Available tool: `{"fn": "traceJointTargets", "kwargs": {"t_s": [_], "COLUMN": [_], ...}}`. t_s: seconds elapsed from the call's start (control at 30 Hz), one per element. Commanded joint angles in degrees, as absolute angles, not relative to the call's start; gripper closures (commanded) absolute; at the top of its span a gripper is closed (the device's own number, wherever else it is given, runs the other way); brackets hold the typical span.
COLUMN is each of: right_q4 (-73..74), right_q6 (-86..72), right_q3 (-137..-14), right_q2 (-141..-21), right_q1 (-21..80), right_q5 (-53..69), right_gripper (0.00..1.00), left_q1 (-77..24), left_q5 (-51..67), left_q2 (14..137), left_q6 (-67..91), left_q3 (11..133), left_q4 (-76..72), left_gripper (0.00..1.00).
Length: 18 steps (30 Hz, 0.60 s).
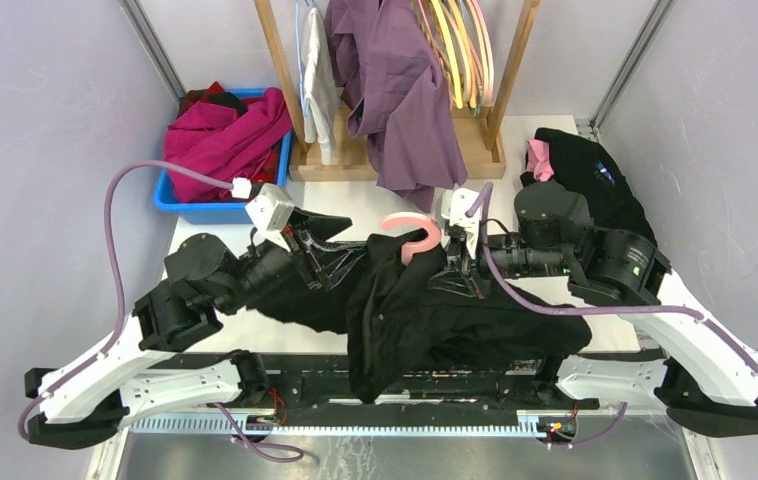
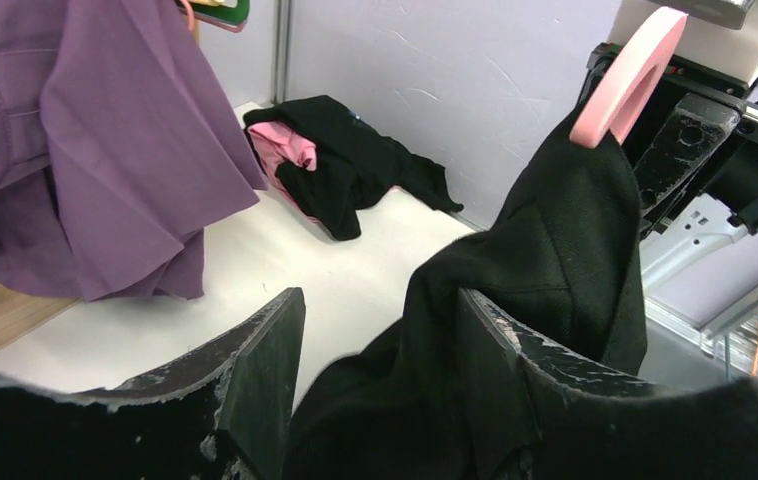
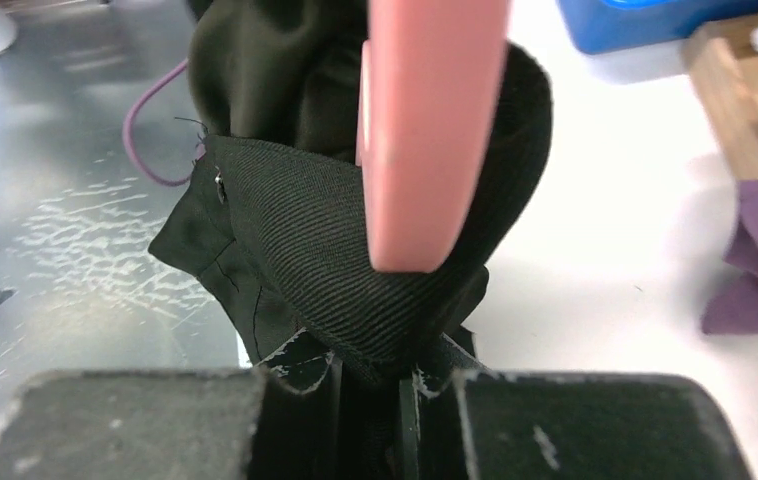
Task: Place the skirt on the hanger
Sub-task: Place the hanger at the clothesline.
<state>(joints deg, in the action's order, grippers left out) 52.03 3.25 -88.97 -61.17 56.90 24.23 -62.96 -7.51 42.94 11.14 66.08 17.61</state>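
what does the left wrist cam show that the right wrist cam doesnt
Only the left wrist view: the left gripper, jaws open, and a black and pink clothes pile by the far wall. Only the right wrist view: a blue bin. Both: the black skirt, the pink hanger, the purple garment and the right gripper shut on the fabric.

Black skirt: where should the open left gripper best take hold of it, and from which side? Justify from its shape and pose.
Probably the slack fold of the skirt sloping down from the pink hanger, approached from the left. The right gripper pinches the bunch beneath the hook; this fold runs as a narrow ridge between the fingers of the open left gripper.
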Motion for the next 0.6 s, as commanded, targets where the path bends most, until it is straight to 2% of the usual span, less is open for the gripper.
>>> {"fn": "traceJointTargets", "kwargs": {"t_s": [0.0, 0.13, 0.17, 0.2, 0.37, 0.57], "right_q4": [48.8, 51.0, 51.4, 52.4, 60.6, 67.0], "right_q6": [2.4, 2.2, 2.1, 2.4, 3.8, 3.0], "right_q3": [-91.5, -94.5, -95.2, -96.1, -101.6, -102.5], "right_q2": [-58.4, -58.5, -58.7, -58.9, -61.0, -63.1], "right_q1": [57.0, 57.0, 57.0, 57.0, 57.0, 56.4], "right_q5": [13.8, 6.8, 5.1, 3.2, -10.3, -21.9], "right_gripper": [0.99, 0.99, 0.99, 0.99, 0.99, 0.99], "left_q1": [-62.7, -62.7, -62.7, -62.7, -62.7, -62.7], "left_q5": [-10.8, -9.5, -9.5, -10.1, -15.9, -17.0], "left_q2": [41.6, 41.0, 41.3, 41.5, 41.8, 41.6], "left_q6": [10.2, 11.3, 11.5, 11.5, 12.5, 12.7], "left_q3": [69.3, 70.7, 71.0, 71.5, 71.9, 71.8], "left_q4": [17.1, 17.3, 17.8, 18.5, 20.8, 21.0], "left_gripper": [0.35, 0.31, 0.18, 0.13, 0.10, 0.08]}}
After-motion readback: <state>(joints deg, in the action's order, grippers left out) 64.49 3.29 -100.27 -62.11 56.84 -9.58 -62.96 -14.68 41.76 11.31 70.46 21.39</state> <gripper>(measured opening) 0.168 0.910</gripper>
